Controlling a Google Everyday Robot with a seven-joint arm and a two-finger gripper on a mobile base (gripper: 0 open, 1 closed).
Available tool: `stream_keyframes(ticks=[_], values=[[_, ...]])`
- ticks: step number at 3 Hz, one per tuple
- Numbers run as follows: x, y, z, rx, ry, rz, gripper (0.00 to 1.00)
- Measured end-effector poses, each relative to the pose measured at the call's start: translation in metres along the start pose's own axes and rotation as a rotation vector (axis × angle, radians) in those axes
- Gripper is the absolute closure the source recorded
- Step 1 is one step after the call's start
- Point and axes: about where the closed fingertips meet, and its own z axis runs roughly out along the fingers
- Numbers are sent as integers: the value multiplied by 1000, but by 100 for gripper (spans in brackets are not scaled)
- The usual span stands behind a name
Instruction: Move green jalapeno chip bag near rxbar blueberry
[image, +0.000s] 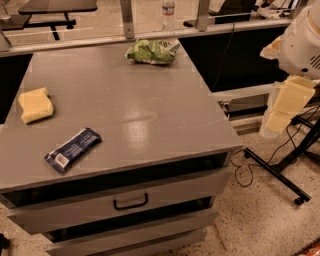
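In the camera view my gripper (283, 109) hangs off to the right of the grey cabinet (150, 115), clear of its top; whether it is open or closed I cannot tell. The green jalapeno chip bag (152, 51) lies at the far edge, well apart from the rxbar blueberry (73, 149) at front left, so I judge the carry not yet begun. The bar's white lettering is too small to read.

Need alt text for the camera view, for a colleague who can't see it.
The green jalapeno chip bag lies at the far edge of a grey cabinet top, well apart from the rxbar blueberry at the near left. A yellow sponge sits at the left; the gripper hangs beyond the right edge.
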Motion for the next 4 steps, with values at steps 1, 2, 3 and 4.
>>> stream_keyframes(ticks=[1, 2, 3, 4], values=[[0, 0, 0, 0, 0, 0, 0], [-14, -34, 5, 44, -28, -46, 0], [-51, -103, 24, 121, -83, -131, 0], [-77, -146, 48, 158, -108, -171, 0]])
